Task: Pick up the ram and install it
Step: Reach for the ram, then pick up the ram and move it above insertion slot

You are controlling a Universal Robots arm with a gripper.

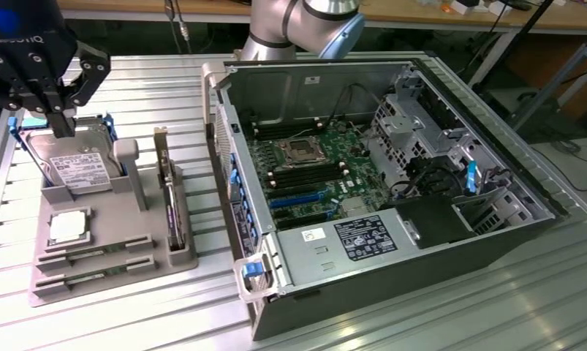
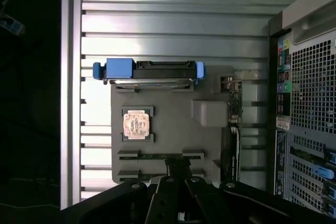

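While your gripper [image 1: 62,126] hangs clenched and empty above the tray [image 1: 127,219], over its hard drive [image 1: 79,170] end, the ram [image 2: 157,156] sits untouched at the tray's opposite end. You're looking at a long, narrow, thin stick with a greenish edge. It stands on its long edge in a slot, with a gray tray block at each end. From the wrist view it reads as little more than a dark green line, so you can't make out the chips. The second ram [image 1: 96,275] looks the same. It sits parallel and just beside the first one, closer to the tray's end edge. Between the ram and the hard drive you have the square silver processor chip [image 1: 67,227], lying flat in its own tray pocket. The expansion card [image 1: 171,197] stands on edge along the tray side nearest the computer case [image 1: 420,281]. That case lies open just beside the tray, with its board showing. Your gripper is well apart from both sticks and its fingertips are pressed together on nothing.
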